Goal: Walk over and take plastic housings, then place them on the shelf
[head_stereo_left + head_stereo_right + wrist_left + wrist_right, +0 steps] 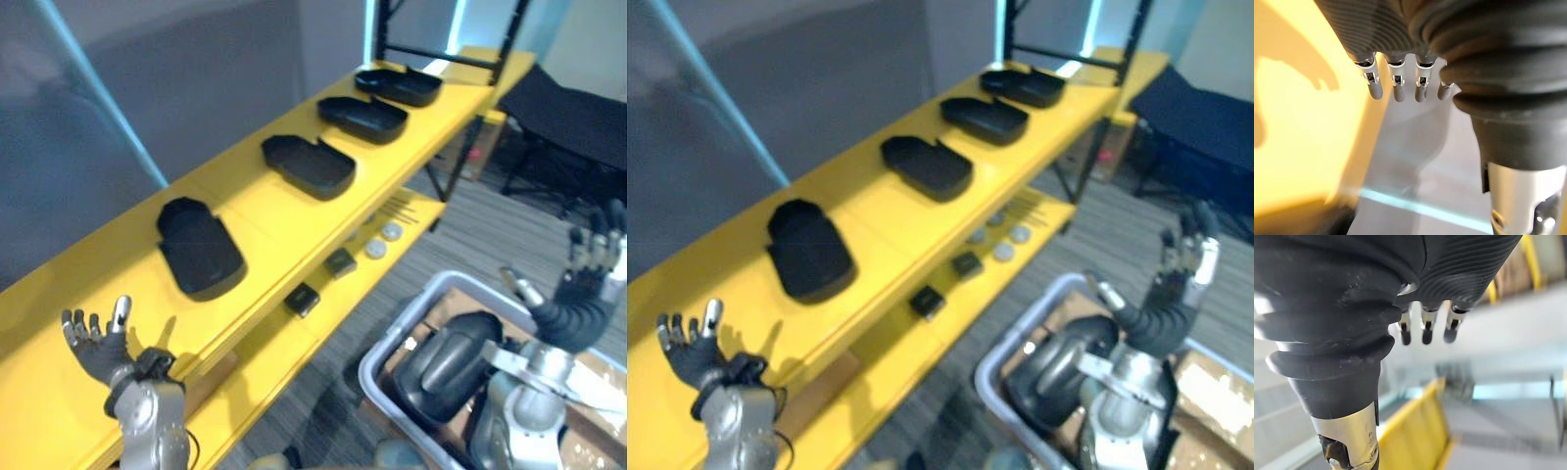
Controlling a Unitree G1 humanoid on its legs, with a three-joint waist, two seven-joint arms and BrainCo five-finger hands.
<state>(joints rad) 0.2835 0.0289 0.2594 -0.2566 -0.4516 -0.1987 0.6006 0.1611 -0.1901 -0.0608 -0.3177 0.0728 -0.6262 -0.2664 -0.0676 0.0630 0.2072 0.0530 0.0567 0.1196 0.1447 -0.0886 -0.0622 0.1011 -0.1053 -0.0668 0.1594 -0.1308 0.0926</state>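
Observation:
Several black plastic housings lie in a row on the yellow shelf's top board: the nearest, one further along, a third and the farthest. More dark housings sit in a white bin on the floor at the lower right. My left hand is raised over the near end of the shelf, fingers spread and holding nothing. My right hand is lifted above the bin, fingers straight, also holding nothing.
The lower yellow shelf board carries small dark blocks and round grey discs. A black frame stands at the shelf's far end. A dark chair and a cardboard box are at the right, on grey carpet.

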